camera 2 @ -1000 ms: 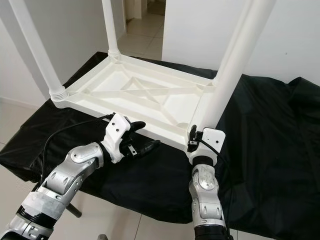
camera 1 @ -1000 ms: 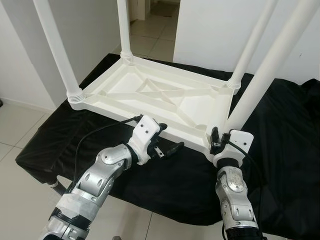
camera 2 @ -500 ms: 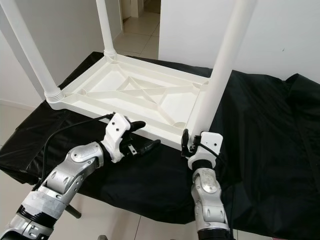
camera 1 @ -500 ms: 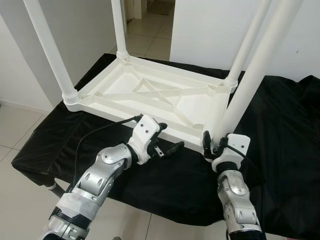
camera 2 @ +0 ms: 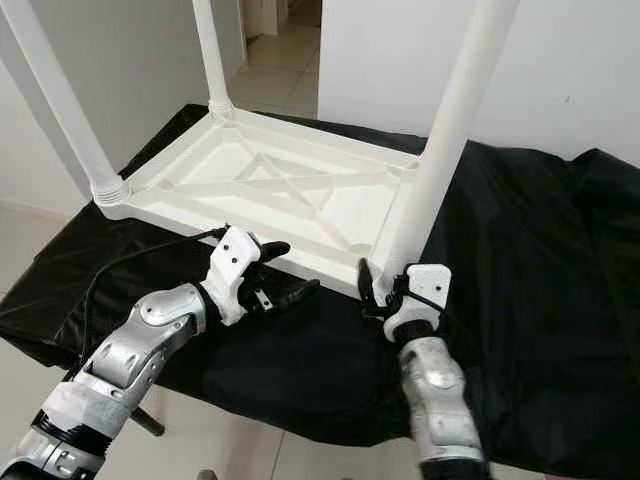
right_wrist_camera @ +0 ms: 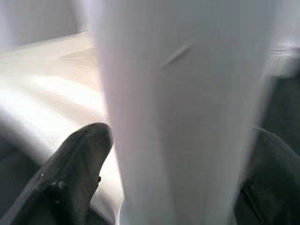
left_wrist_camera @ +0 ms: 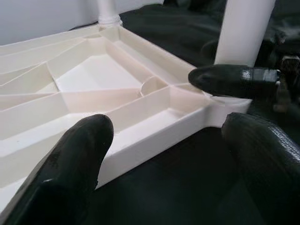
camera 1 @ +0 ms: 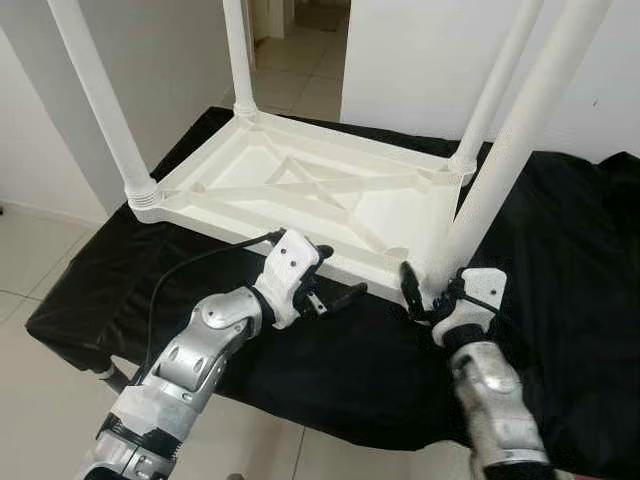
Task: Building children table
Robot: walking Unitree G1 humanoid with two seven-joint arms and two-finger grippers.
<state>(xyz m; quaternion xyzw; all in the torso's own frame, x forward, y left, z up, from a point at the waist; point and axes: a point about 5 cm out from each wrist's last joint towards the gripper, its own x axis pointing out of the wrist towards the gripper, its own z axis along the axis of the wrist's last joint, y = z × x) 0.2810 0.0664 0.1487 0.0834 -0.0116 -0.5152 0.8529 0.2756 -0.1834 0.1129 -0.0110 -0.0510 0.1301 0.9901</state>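
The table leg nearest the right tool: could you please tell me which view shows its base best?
The right eye view: the table leg meets the tabletop corner with the right tool around it. The left eye view matches. The right wrist view is blurred, very close. The left wrist view shows a stub.

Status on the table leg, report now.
Right gripper open around near-right leg at its base. Left gripper open at upturned tabletop edge. Nothing in the way.

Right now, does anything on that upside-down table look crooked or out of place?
Yes. The near-right leg leans off vertical at its corner, while the other three stand straight in their sockets. The right pincer is open around its base, so it looks not yet seated.
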